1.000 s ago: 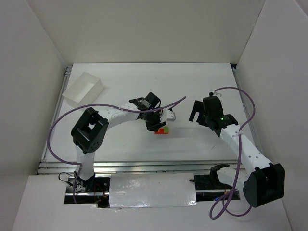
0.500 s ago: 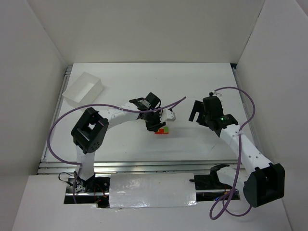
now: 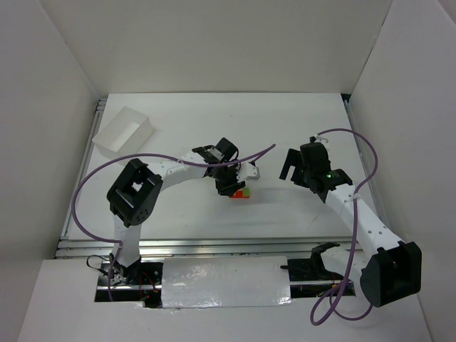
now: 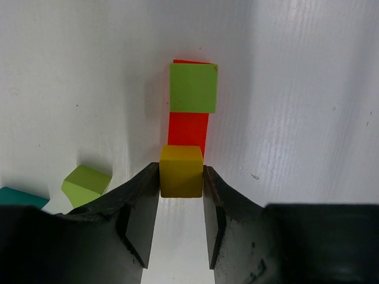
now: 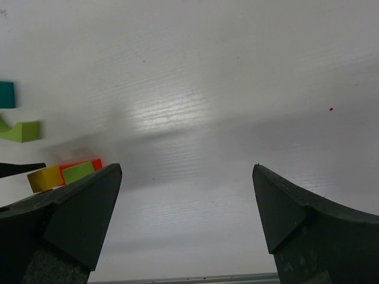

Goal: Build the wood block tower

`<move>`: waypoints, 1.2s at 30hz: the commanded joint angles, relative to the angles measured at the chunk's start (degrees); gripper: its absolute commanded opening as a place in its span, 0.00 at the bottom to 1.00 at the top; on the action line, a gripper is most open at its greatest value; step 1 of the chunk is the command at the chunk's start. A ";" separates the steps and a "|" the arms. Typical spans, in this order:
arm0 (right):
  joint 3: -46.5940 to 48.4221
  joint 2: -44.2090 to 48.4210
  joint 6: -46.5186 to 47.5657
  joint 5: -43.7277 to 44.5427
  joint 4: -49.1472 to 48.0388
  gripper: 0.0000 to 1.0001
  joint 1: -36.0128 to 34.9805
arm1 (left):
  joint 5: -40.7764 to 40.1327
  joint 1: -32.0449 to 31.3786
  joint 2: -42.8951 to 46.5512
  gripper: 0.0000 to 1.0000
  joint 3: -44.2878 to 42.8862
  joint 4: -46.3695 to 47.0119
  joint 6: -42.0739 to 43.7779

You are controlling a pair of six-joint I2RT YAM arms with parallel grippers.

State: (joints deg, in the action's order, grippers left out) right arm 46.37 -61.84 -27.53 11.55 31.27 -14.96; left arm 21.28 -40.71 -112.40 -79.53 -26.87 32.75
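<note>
Almost nothing has moved since the earlier frames: the left arm's elbow has edged slightly, and its hand stays low over the blocks.

The wood block tower [image 3: 241, 192] is barely begun and sits near the middle of the bench [image 3: 299, 121]. It is a red block [image 4: 188, 127] lying flat with a green cube [image 4: 193, 87] on its far end. The left hand [image 4: 181, 170] grips a yellow block [image 4: 181, 180] at the red block's near end, both fingers flush against its sides; I cannot tell whether it is fully seated. A loose green block [image 4: 86, 184] and a teal block [image 4: 18, 196] lie just beside the left finger. The right hand [image 5: 185, 171] hangs wide open and empty, well apart. The likely risks are these: a finger sticking as it lets go could drag the yellow block off the red edge, and a sideways retreat could knock the green cube or the loose block.
</note>
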 commanded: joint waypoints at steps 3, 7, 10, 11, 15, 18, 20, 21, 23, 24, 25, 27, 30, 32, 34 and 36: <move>0.04 0.94 0.55 0.40 -2.00 1.00 0.28 | 1.05 -0.51 -0.54 0.53 -1.34 0.24 0.21; -0.14 1.02 0.55 0.31 -2.09 1.00 0.28 | 1.13 -0.60 -0.01 0.62 -1.07 0.86 0.03; -0.05 1.11 0.55 0.31 -2.00 1.00 0.28 | 1.22 -0.60 0.43 0.66 -0.89 1.30 -0.15; -0.23 1.11 0.55 0.31 -2.17 1.00 0.28 | 1.22 -0.60 0.69 0.67 -0.81 1.56 -0.15; -0.23 1.20 0.81 0.40 -2.35 1.00 0.28 | 1.49 -0.60 1.92 0.71 -0.11 2.70 -0.23; -0.23 1.90 1.16 -0.04 -2.53 1.00 0.28 | 1.92 -0.69 3.67 0.99 0.51 3.76 -0.23; -0.14 2.86 1.25 -0.30 -2.61 1.00 0.28 | 2.19 -0.60 5.51 0.99 1.04 4.90 -0.58; -0.14 3.39 1.60 -0.30 -2.70 1.00 0.28 | 2.28 -0.60 6.39 0.99 1.39 5.25 -0.67; -0.49 4.97 1.78 -0.91 -3.14 1.00 0.37 | 2.71 -0.08 9.56 0.99 2.96 7.18 -1.02; -0.75 5.50 2.12 -1.26 -3.23 1.00 0.20 | 3.24 0.10 10.79 0.99 3.58 7.62 -1.02; -0.67 5.94 2.30 -1.62 -3.40 1.00 0.28 | 3.94 0.71 13.15 0.99 4.11 8.23 -0.85; -0.67 7.00 2.65 -2.85 -3.41 1.00 0.20 | 4.65 1.24 15.44 0.99 5.87 9.29 -1.80; -0.14 7.96 3.36 -4.17 -3.58 1.00 -0.33 | 2.20 2.82 20.72 0.99 9.38 13.24 -6.44; 0.21 8.23 3.71 -3.99 -3.84 1.00 -1.47 | -5.05 3.97 25.28 0.99 13.33 19.18 -13.98; 1.43 7.97 4.06 -2.86 -3.76 1.00 -2.52 | -10.97 5.54 29.84 0.99 17.80 22.73 -19.54; 3.62 6.14 4.32 -0.32 -3.76 1.00 -5.33 | -17.63 6.95 32.58 0.99 20.28 25.54 -27.63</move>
State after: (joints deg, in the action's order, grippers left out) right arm 46.11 -54.72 -24.73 8.95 30.24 -17.54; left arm 14.04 -35.62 -83.44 -62.33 -9.43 18.11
